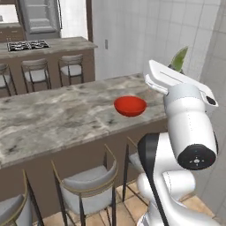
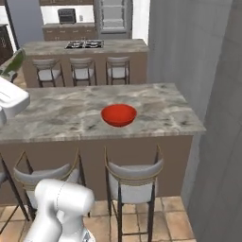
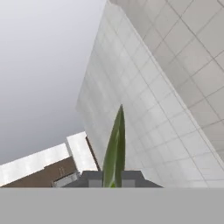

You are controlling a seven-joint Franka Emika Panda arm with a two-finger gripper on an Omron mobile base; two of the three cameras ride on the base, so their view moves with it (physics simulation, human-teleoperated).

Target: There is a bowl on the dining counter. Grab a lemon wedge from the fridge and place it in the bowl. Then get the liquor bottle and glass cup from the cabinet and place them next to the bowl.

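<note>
Nearest the hand camera, tool (image 3: 113, 178) pressed shut on the lemon wedge (image 3: 115, 148), a slim yellow-green sliver standing up between the two dark fingertips (image 3: 94, 178) against a tiled wall (image 3: 175, 109). From the left base view, same wedge (image 1: 178, 59) poking up green behind the raised white hand, held high above the far right corner of the counter (image 1: 53, 119). From the right base view, wedge (image 2: 13, 64) seen at the left edge, above the white hand. Bright red bowl (image 1: 130, 106) resting upright on the grey-brown veined marble, toward the right end and nearer the front edge; in the right base view bowl (image 2: 118, 115) sitting close to the front edge of the counter (image 2: 61, 113), well apart from the wedge. Grey-cushioned stools (image 2: 134, 182) tucked under the front edge. Beyond, a second marble top with a black gas hob (image 2: 84, 45) and more stools, and the grey steel fridge (image 2: 112, 18) at the back wall.
</note>
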